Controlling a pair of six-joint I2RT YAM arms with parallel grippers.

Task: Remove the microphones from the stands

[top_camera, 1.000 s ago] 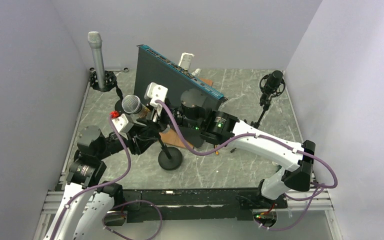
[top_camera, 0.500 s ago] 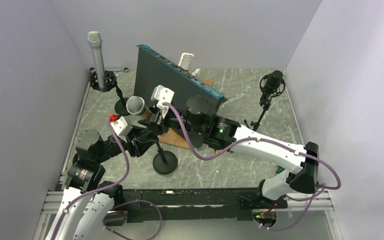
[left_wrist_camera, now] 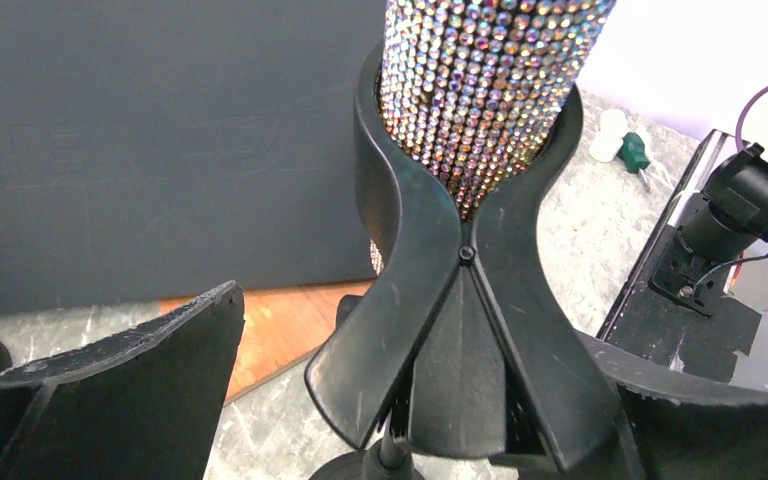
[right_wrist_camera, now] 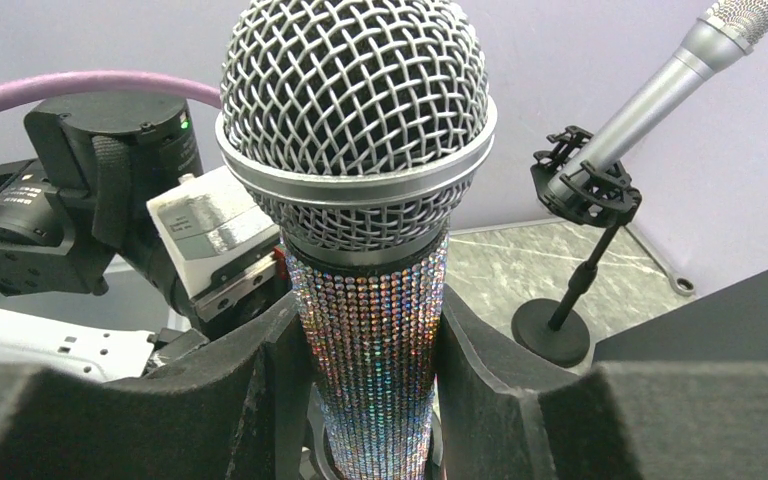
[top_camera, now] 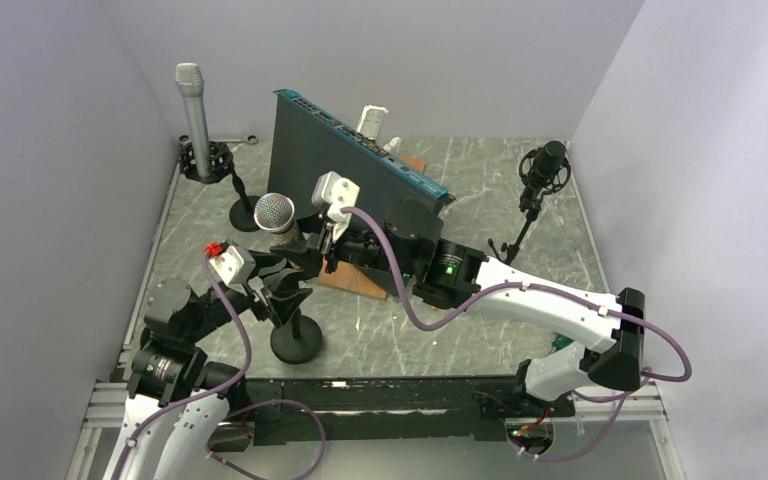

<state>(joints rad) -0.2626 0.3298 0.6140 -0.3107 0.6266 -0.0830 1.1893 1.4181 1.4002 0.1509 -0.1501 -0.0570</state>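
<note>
Microphone (right_wrist_camera: pixel 355 130) sits in stand (left_wrist_camera: pixel 460 340), clamped by right gripper (right_wrist_camera: pixel 370 335).

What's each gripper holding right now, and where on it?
Right gripper clamps the microphone on its sparkly body, just under the mesh head. Left gripper holds nothing: open, straddling the stand clip with a gap.

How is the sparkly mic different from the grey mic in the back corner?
The sparkly mic has a rhinestone body and round mesh head; the grey mic is plain and slim. The right gripper clamps the sparkly mic; the grey mic stands untouched. Both sit on black round-based stands.
</note>
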